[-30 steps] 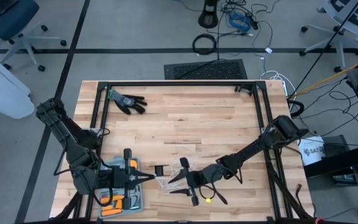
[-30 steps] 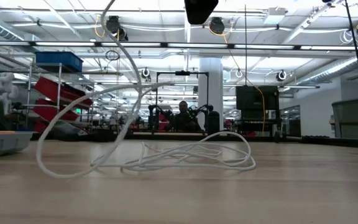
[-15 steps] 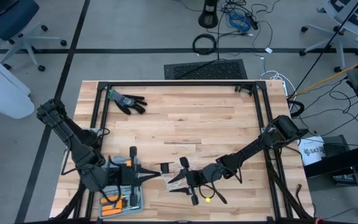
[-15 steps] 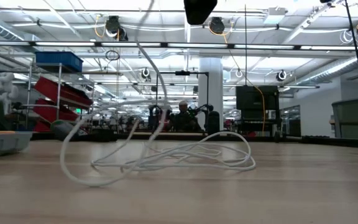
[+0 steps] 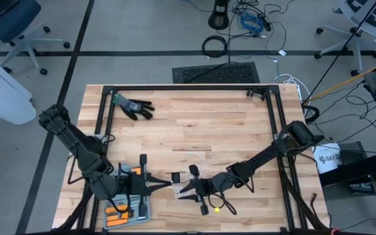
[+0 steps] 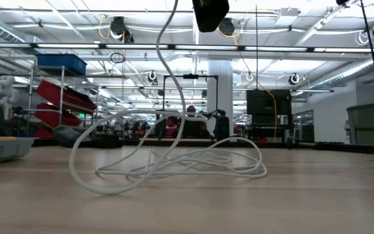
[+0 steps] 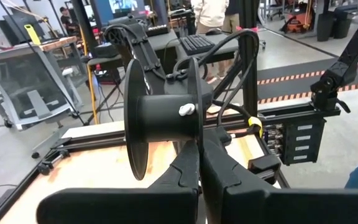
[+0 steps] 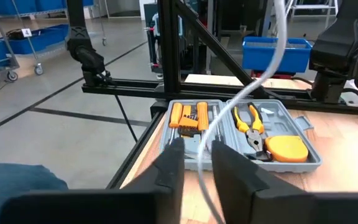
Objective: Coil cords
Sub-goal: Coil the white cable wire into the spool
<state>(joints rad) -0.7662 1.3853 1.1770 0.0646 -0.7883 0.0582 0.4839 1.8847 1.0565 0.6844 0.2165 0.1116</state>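
Left gripper [image 5: 165, 185] with jaws clamped tight, right gripper [image 5: 183, 190] facing it, jaws narrowly parted, both arms raised

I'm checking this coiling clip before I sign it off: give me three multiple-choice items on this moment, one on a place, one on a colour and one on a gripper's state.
1. Where on the table does the black glove lie?
A. near its far left corner
B. at its centre
C. at its near right corner

2. What colour is the cord?
A. orange
B. white
C. blue

3. How is the left gripper?
A. open and empty
B. open around the glove
C. shut on the black spool

Answers:
1 A: the high view shows the glove by the far corner on the left arm's side.
2 B: the low view shows its loose loops as white.
3 C: the left wrist view shows the fingers pressed together at the spool's rim.
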